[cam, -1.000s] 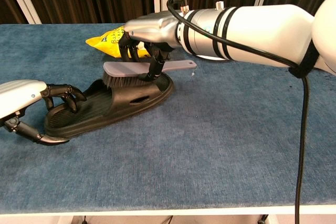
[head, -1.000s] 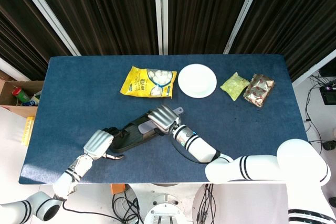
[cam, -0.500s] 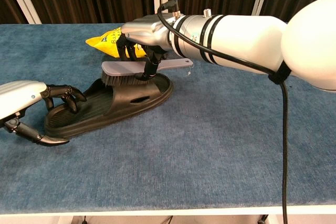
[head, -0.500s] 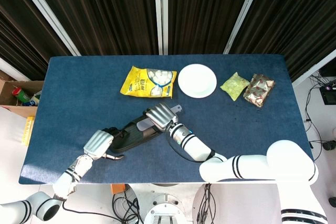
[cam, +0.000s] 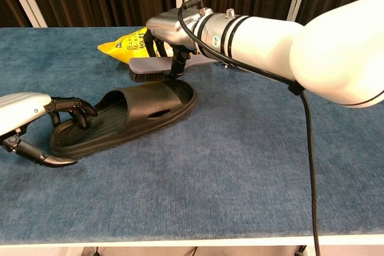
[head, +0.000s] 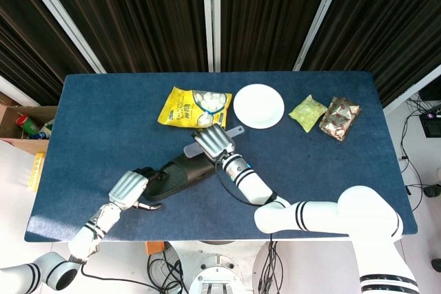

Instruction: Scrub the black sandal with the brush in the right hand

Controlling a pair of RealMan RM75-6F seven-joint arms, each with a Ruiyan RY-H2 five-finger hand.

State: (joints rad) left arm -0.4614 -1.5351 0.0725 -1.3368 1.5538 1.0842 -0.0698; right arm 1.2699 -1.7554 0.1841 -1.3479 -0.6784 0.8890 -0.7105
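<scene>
The black sandal (cam: 129, 114) (head: 180, 173) lies on the blue table, toe end pointing right in the chest view. My left hand (cam: 30, 121) (head: 131, 189) grips its heel end, fingers curled over the footbed. My right hand (cam: 169, 35) (head: 212, 142) holds the grey brush (cam: 153, 68) by its handle. The black bristles point down. The brush hovers just beyond the sandal's far edge, off its strap, apart from it.
A yellow snack bag (head: 193, 107) lies just behind the brush. A white plate (head: 258, 106), a green packet (head: 307, 112) and a brown foil packet (head: 340, 118) sit at the back right. My right forearm and its cable (cam: 288, 40) cross the table's right side.
The brush has lifted off the sandal's strap and moved away toward the yellow bag. My left hand and the sandal have stayed put.
</scene>
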